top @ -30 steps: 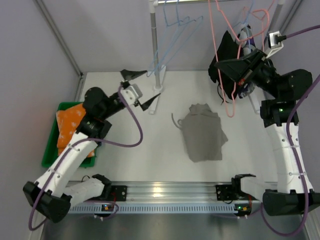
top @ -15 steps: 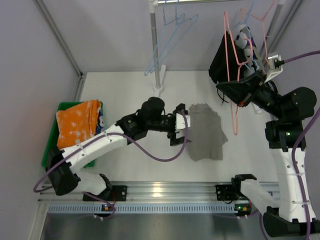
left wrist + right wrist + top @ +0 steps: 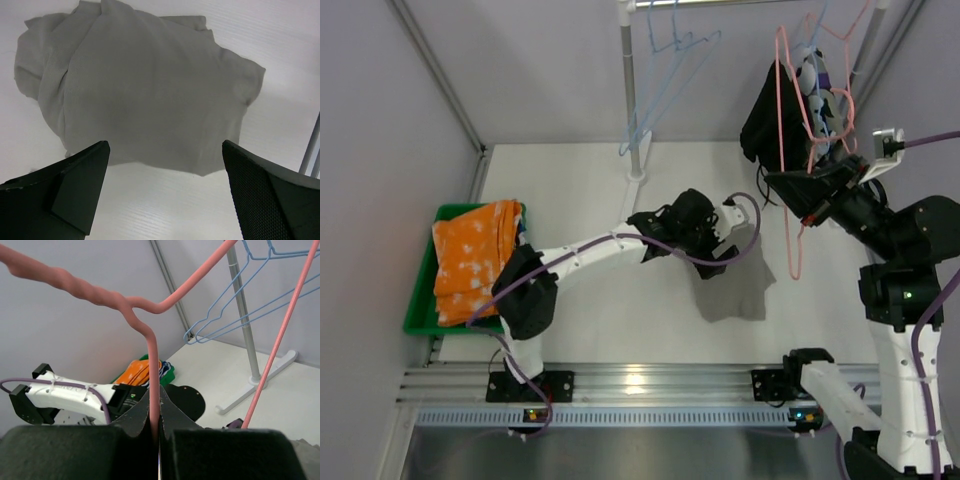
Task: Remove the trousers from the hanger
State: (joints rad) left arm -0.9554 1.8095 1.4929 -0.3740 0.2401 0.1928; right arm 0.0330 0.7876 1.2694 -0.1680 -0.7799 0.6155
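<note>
White table (image 3: pixel 600 325): left tool (image 3: pixel 165 147) gapes over trousers (image 3: pixel 145 85), maybe touching; right tool (image 3: pixel 155 412) clamps hanger (image 3: pixel 150 347).

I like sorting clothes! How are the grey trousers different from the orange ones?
The grey trousers are plain; the orange trousers have white spots. The grey trousers lie crumpled on the table; the orange trousers sit in the green bin. The left gripper hangs open above the grey trousers, not the orange trousers. Both are soft cloth.

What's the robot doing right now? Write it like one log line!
left gripper: open, above grey trousers on table | right gripper: shut on pink hanger
</note>
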